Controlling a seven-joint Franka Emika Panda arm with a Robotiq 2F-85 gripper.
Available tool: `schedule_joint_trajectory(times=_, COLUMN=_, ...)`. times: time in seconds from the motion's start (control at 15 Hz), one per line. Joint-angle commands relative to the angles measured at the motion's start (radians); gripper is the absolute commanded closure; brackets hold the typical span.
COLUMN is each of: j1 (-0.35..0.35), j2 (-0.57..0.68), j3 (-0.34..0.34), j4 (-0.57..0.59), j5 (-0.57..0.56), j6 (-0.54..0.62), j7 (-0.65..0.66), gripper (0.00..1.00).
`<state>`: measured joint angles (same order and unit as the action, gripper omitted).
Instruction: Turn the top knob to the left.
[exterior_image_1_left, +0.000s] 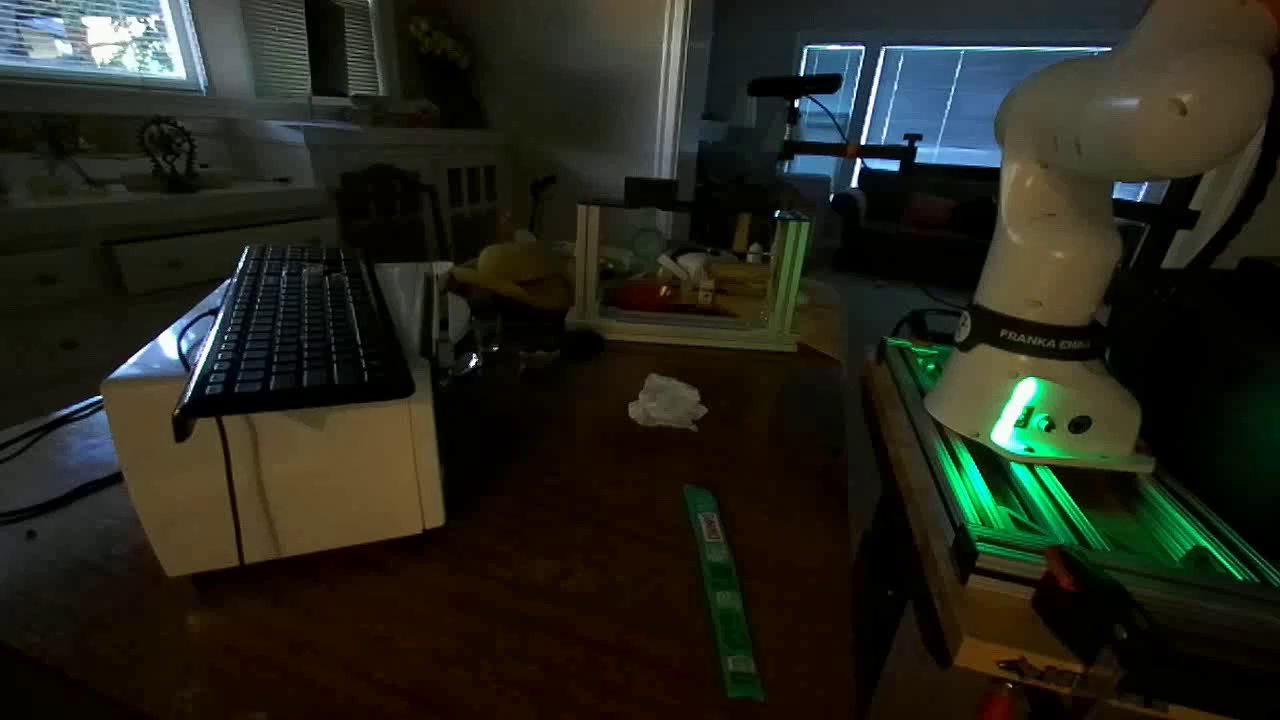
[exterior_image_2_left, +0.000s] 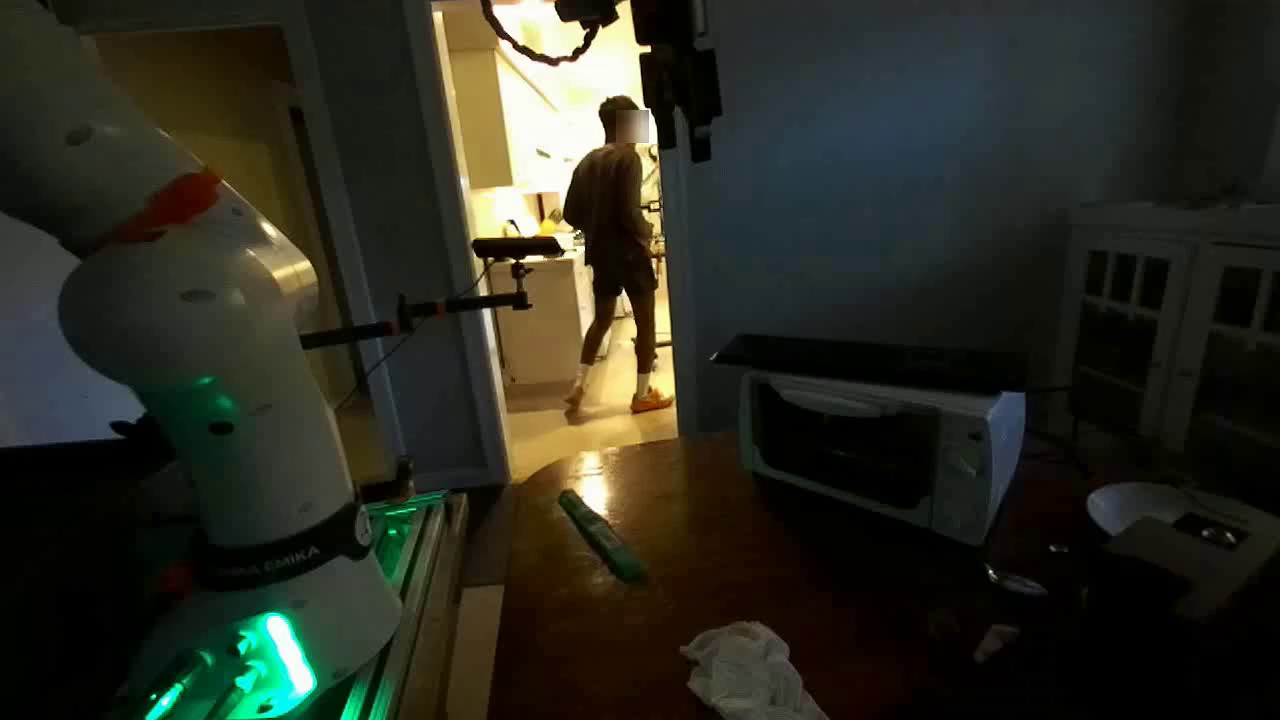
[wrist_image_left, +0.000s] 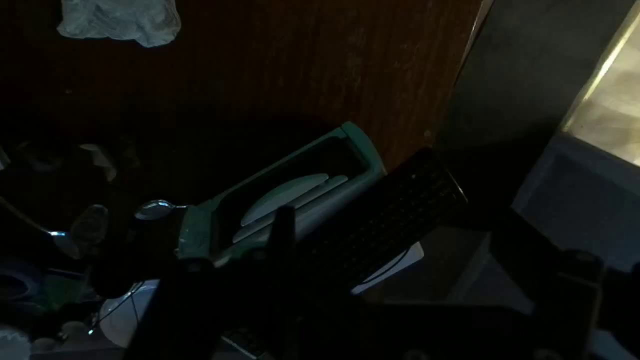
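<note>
A white toaster oven (exterior_image_2_left: 985, 425) stands on the table, its control panel (exterior_image_2_left: 962, 480) at the right end of its front. The top knob (exterior_image_2_left: 975, 437) is only a faint shape there. In an exterior view the oven (exterior_image_1_left: 300, 490) shows from another side, with no knobs visible. In the wrist view the oven front (wrist_image_left: 197, 232) lies below; the knobs cannot be made out in the dark. My gripper (exterior_image_2_left: 682, 110) hangs high above the table, left of the oven in that exterior view and apart from it. In the wrist view the gripper (wrist_image_left: 392, 222) has its dark fingers spread, with nothing between them.
A black keyboard (exterior_image_1_left: 300, 330) lies on the oven. A green packet (exterior_image_1_left: 725, 595) and a crumpled white sheet (exterior_image_1_left: 668, 402) lie on the table. A white bowl (exterior_image_2_left: 1130, 505) and spoon (exterior_image_2_left: 1015, 580) sit beside the oven. A metal frame (exterior_image_1_left: 690, 330) stands behind. A person (exterior_image_2_left: 615, 220) is in the doorway.
</note>
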<state>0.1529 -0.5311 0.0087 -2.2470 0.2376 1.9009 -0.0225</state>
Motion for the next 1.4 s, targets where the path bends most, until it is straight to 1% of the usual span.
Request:
schedule_joint_trajectory(times=0.0, j1=-0.019, j2=0.001, j3=0.014, j4=0.003, j5=0.008, j6=-0.004, j7=-0.007, gripper=0.0)
schedule_joint_trajectory(times=1.0, j1=-0.019, j2=0.001, j3=0.014, j4=0.003, j5=0.008, j6=-0.004, j7=-0.007, gripper=0.0)
schedule_joint_trajectory(times=1.2, j1=-0.029, j2=0.03, j3=0.016, j4=-0.001, j5=0.0, j6=0.046, j7=-0.014, gripper=0.0)
schedule_joint_trajectory(times=1.33, j1=-0.033, j2=0.055, j3=0.011, j4=-0.006, j5=0.002, j6=0.103, j7=-0.032, gripper=0.0)
